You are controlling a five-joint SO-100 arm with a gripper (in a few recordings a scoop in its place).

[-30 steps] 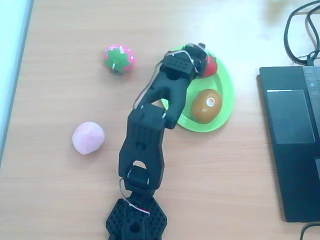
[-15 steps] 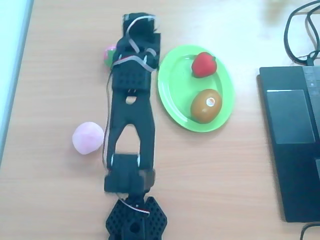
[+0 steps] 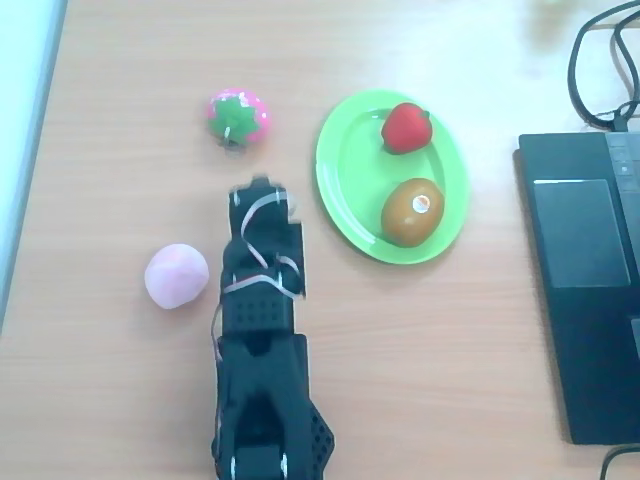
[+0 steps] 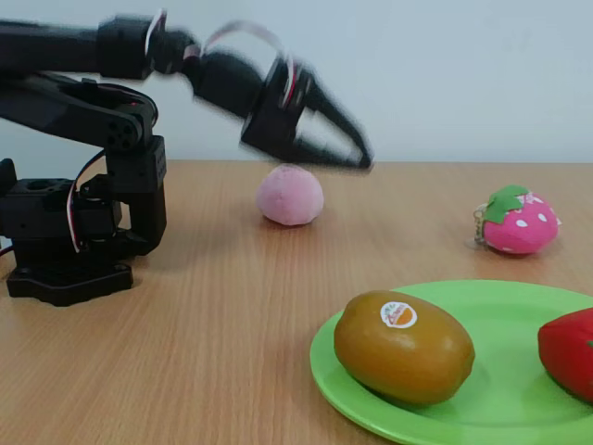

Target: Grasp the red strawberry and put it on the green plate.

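Observation:
The red strawberry lies on the green plate, at its far end in the overhead view. In the fixed view the strawberry is cut off by the right edge, resting on the plate. My black gripper is drawn back left of the plate, well away from the strawberry. In the fixed view the gripper hangs in the air above the table, blurred, its fingertips meeting with nothing between them.
A brown egg-shaped fruit shares the plate. A pink strawberry with a green top and a pale pink ball lie left of the plate. A black laptop and cables occupy the right side.
The arm left the red strawberry on the plate, swung left over the pink strawberry, then pulled back toward its base. The strawberry rests free.

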